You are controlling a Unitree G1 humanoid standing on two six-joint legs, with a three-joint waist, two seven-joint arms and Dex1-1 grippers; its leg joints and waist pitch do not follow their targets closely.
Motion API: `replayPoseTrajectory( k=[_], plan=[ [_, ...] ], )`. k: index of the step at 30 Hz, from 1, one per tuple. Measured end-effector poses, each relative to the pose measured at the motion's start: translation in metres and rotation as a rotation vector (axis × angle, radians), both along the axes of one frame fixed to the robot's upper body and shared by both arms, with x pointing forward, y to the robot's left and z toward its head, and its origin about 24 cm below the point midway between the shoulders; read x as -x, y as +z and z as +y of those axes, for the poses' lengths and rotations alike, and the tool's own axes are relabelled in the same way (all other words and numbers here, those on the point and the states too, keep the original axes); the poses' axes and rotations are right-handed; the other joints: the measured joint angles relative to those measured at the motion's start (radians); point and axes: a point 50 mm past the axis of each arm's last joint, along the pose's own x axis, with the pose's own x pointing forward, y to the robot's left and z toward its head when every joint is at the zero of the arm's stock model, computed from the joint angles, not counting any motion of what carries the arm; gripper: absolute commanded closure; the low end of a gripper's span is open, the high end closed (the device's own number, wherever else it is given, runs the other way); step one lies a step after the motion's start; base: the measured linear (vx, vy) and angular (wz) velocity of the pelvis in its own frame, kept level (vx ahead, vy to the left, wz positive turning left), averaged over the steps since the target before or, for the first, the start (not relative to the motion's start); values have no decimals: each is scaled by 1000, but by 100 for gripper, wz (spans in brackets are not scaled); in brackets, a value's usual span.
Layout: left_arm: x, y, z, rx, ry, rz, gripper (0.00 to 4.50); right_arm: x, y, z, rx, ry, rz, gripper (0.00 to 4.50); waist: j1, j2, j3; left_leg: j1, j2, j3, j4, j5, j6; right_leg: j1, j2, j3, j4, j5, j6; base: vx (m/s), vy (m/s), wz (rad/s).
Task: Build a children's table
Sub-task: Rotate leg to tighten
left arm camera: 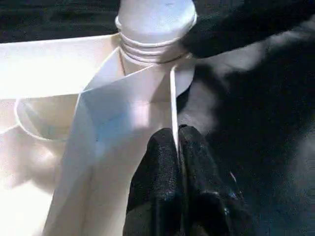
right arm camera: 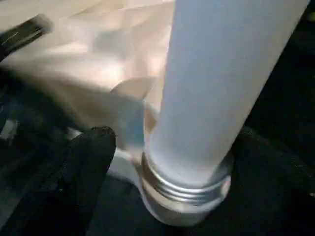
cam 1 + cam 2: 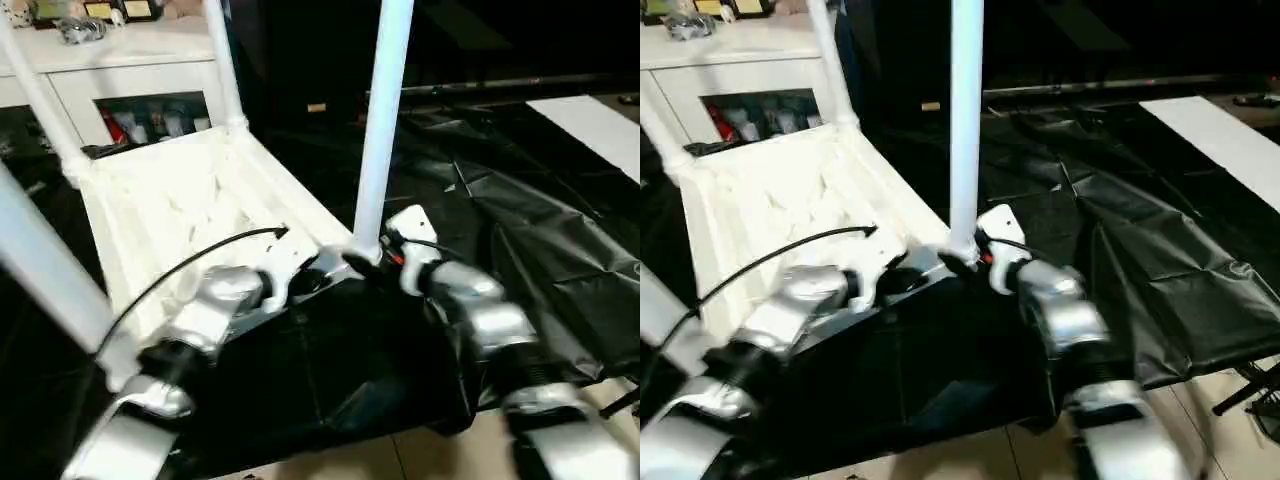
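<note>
An upturned white tabletop (image 3: 190,200) lies ribbed side up on a surface draped in black plastic sheeting (image 3: 540,230), with white legs rising from its corner sockets. The near-right leg (image 3: 383,120) stands upright in its socket at the tabletop's near corner, its threaded collar showing just above the socket rim in both wrist views. The left pincer (image 1: 177,142) is closed, its two black fingers (image 1: 160,162) pressed together on a thin upright wall of the tabletop just beside that socket. The right pincer (image 2: 167,152) sits at the base of the same leg with its fingers spread apart on either side of the collar, one black finger (image 2: 88,162) near the socket on one side and the other close by on the opposite side; whether either pad touches the leg cannot be told. Two more legs stand at the far corners, one at the far left (image 3: 40,100) and one at the far right (image 3: 225,65), while a fourth (image 3: 50,270) crosses the near left of the head view. Both silver forearms reach in from the near edge, meeting at the tabletop's near-right corner. Behind the tabletop stands a white cabinet (image 3: 120,70) with glass doors and small items inside.
</note>
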Motion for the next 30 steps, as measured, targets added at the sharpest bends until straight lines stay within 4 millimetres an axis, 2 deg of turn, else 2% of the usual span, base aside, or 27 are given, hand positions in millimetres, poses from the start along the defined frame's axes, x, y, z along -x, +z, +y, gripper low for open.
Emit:
replayPoseTrajectory(
  k=[3,6,8,10,18,26,28,30],
  plan=[
    [7,2,5,13,-78,26,450,3,2,-5,6,69,14,46,5,0,0,-2,5,4,0,0,-1,0,2,1,2,4,-5,17,-7,4],
    [13,5,11,16,-150,48,450,8,2,-5,31,170,36,46,21,0,0,-10,11,6,3,0,-2,-4,7,-1,1,2,-4,52,-12,4],
    [15,7,14,19,-181,57,450,12,0,-8,41,206,59,80,29,0,0,-15,12,6,6,0,0,-7,9,0,1,1,-5,0,0,0],
    [15,7,14,19,-184,56,450,14,-2,-6,54,232,70,84,28,0,0,-17,12,6,8,0,1,-10,9,0,1,1,-5,0,0,0],
    [17,6,18,15,-177,66,450,16,-5,-4,66,255,82,164,26,0,0,-15,13,6,9,-2,-5,-8,10,3,2,2,-6,0,0,0],
    [17,6,19,22,-179,80,450,17,-6,-4,48,259,92,178,26,0,0,-16,14,6,9,-2,-5,-9,11,3,2,2,-6,0,0,0],
    [17,6,19,22,-166,79,450,16,-7,-3,33,232,94,178,25,0,0,-16,14,6,9,-2,-5,-8,11,3,3,2,-6,0,0,0],
    [12,4,13,25,-108,59,450,13,-13,2,1,130,95,178,22,0,0,-12,14,6,10,-2,-6,-5,11,3,3,3,-7,0,0,0]
  ],
)
